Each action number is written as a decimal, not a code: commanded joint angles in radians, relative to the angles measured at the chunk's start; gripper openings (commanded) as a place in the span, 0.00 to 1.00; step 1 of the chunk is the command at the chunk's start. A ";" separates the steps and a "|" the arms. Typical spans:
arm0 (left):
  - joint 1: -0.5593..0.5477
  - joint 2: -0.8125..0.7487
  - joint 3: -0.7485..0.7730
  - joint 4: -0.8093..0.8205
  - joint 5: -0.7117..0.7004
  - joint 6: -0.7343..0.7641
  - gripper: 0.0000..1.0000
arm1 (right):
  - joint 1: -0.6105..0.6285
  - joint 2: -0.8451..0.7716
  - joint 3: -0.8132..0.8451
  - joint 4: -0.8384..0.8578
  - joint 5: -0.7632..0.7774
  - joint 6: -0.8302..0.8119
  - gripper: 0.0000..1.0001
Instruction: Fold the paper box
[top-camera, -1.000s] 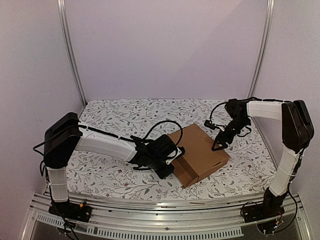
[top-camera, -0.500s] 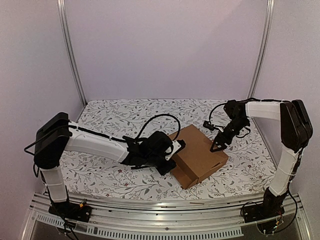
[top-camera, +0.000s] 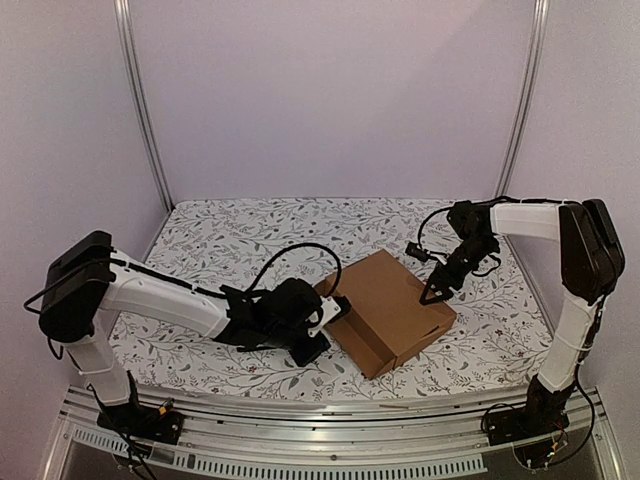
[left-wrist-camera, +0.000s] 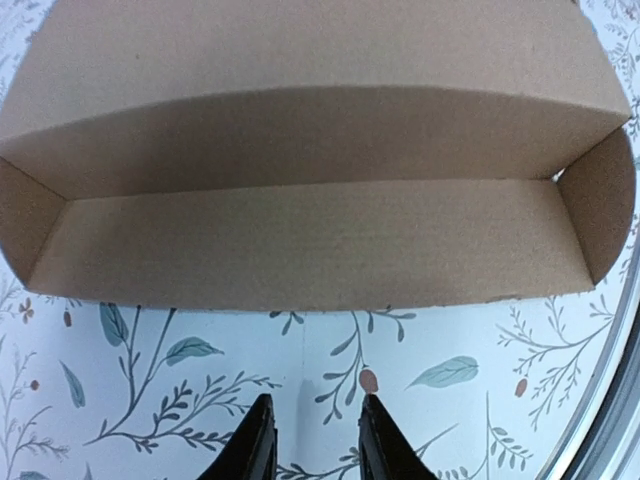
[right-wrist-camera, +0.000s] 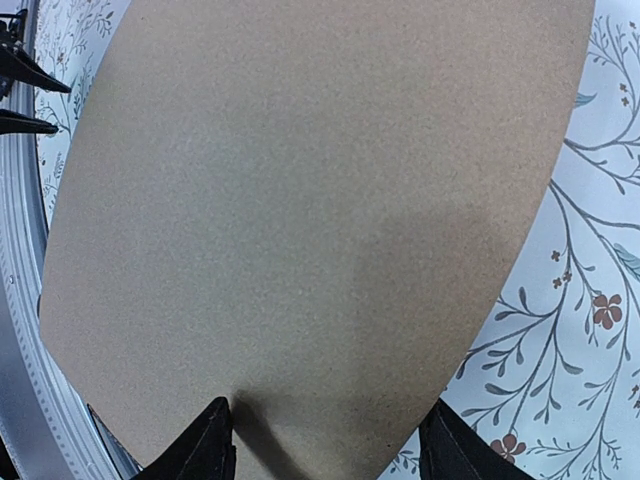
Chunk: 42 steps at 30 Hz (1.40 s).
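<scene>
The paper box is a shallow brown cardboard mailer lying slantwise on the flowered cloth. In the left wrist view the paper box shows its open long side, with the lid standing a little above the tray and the inside bare. My left gripper hovers over the cloth a short way in front of that opening, its jaws narrowly open with nothing between them. My right gripper is open wide, its fingertips at the lid's top surface near the box's right edge. The left gripper is beside the box's left corner.
The flowered tablecloth covers the table. Metal rails run along the near edge, and upright posts stand at the back corners. Black cables loop over the left wrist.
My left arm has drawn back to the left, away from the box's open side, and its jaws have narrowed a little. The right arm and the box have hardly moved.
</scene>
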 joint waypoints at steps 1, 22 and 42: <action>-0.011 0.066 0.001 0.053 0.008 -0.001 0.29 | 0.010 0.047 -0.012 -0.025 0.030 -0.008 0.61; -0.011 0.094 -0.011 0.316 -0.087 0.147 0.30 | 0.019 0.054 -0.015 -0.055 0.008 -0.003 0.61; -0.011 0.176 0.089 0.441 0.006 0.179 0.31 | 0.024 0.092 -0.005 -0.062 -0.004 -0.002 0.61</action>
